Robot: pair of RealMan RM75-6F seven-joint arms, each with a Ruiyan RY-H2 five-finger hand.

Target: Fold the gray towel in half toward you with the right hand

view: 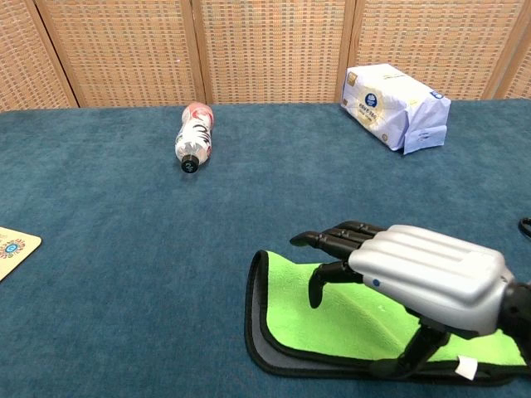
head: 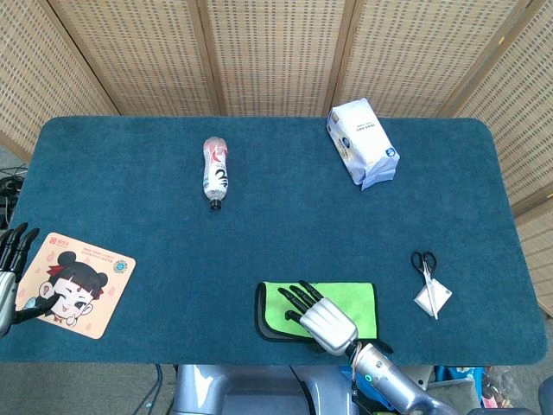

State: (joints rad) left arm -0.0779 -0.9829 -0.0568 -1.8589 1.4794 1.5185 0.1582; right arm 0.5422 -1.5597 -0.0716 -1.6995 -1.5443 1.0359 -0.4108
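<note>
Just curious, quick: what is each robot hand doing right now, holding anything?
Left hand: open, holding nothing, at the table edge.
Right hand: open, holding nothing, over the folded towel.

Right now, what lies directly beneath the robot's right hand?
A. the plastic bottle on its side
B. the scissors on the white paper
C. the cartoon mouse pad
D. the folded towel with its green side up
D: the right hand is over the folded towel, green face up with a gray edge showing, while the bottle, scissors and mouse pad all lie elsewhere on the table.
</note>
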